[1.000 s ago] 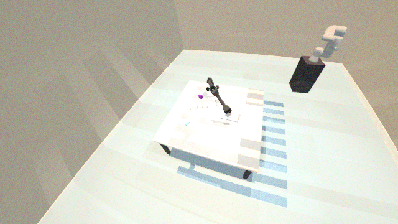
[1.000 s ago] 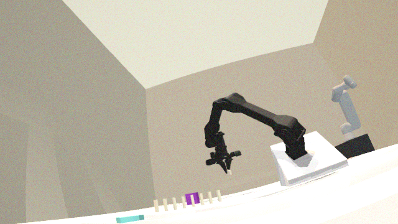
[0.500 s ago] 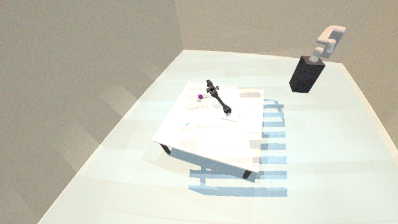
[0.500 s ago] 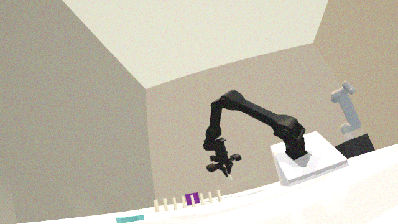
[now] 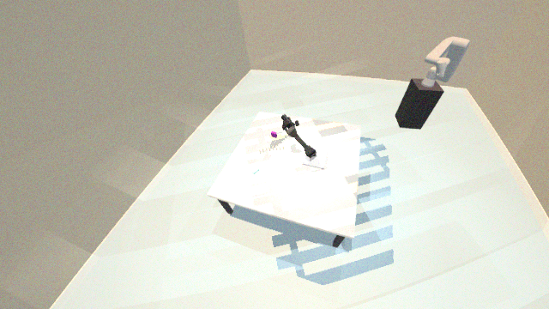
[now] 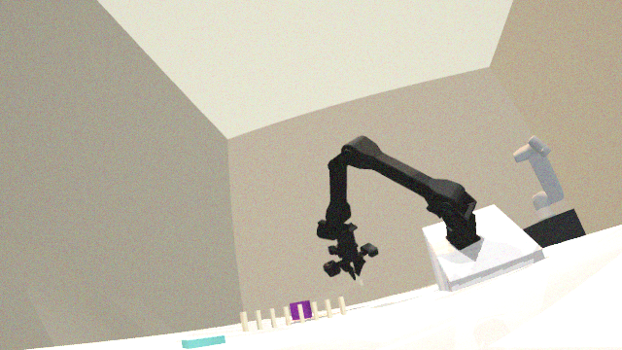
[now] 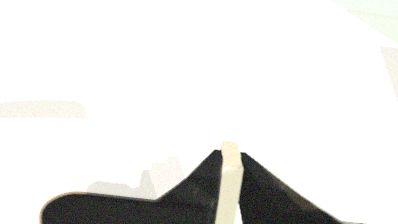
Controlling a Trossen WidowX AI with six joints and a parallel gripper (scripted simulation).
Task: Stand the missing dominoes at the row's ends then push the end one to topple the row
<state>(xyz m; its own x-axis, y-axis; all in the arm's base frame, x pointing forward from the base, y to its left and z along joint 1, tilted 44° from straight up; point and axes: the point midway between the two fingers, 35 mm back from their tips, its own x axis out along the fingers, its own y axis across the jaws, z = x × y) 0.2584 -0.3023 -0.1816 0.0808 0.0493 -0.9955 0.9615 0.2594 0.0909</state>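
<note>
A row of several cream dominoes (image 5: 271, 149) (image 6: 301, 313) stands upright on the white table (image 5: 292, 193), evenly spaced. My gripper (image 6: 359, 277) (image 7: 231, 156) is shut on a cream domino (image 6: 361, 281) (image 7: 228, 197). In the exterior view it is in the air, above and slightly right of the row's right end, with the domino's lower end showing below the fingertips. In the wrist view the domino sits between both black fingers, and no standing domino shows. The held domino's exact height over the table cannot be told.
A purple block (image 5: 274, 134) (image 6: 307, 309) is behind the row in the exterior view. A teal bar (image 5: 256, 172) (image 6: 203, 341) lies left of the row there. My arm's white base (image 6: 486, 255) is at the right. A pale arm on a black pedestal (image 5: 418, 105) (image 6: 556, 234) stands beyond.
</note>
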